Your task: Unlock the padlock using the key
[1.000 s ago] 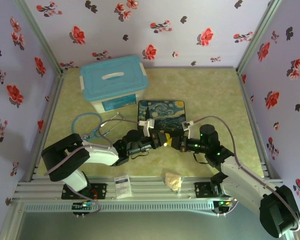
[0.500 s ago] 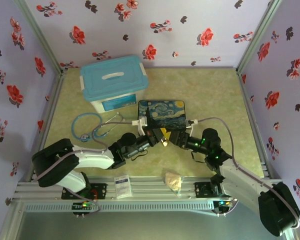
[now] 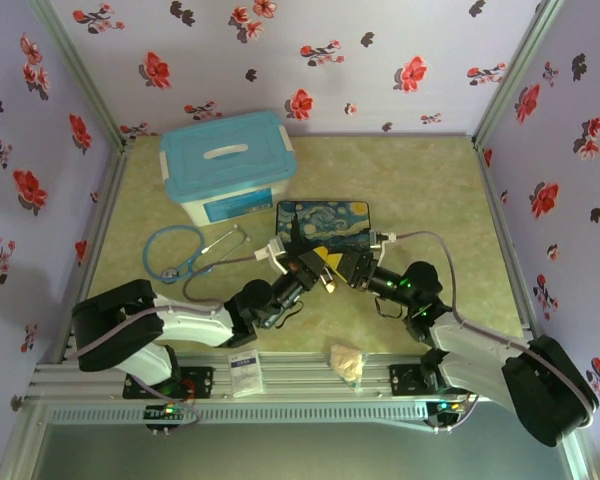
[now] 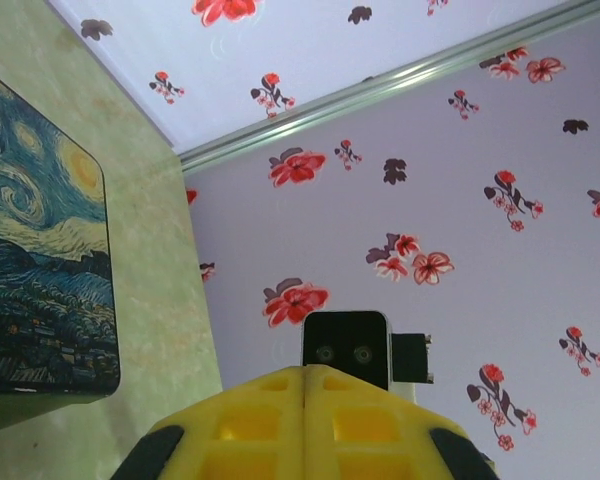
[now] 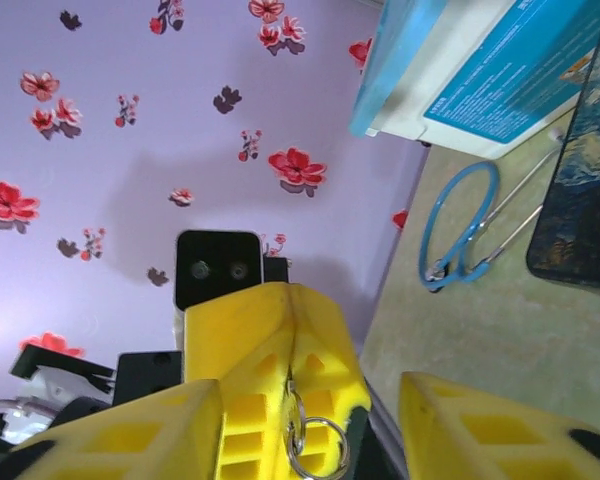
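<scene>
Padlock: its small brass body shows in the top view. It hangs just below where the two grippers meet, at 6 o'clock of the starry-night box [image 3: 325, 222], over its near edge.

Left gripper [image 4: 305, 400]: yellow fingers pressed together, seam closed in its own wrist view, which doesn't show anything in the pinch. The right wrist view does: a thin metal piece [image 5: 293, 405] sticks out of that seam with a silver ring [image 5: 316, 450] on it. Can't tell whether it's a shackle or a key ring.

Right gripper [image 5: 305, 400]: fingers [image 5: 130, 430] spread wide, holding nothing, with the left gripper's closed tips sitting between them.

The top view shows the layout the wrist views lack:
- Stethoscope [image 3: 175, 252] at 9 o'clock of the box.
- Blue-lidded tub [image 3: 230, 165] at 11 o'clock of the box.
- Crumpled beige wrapper [image 3: 346, 360] at 6 o'clock of the grippers, by the rail.
</scene>
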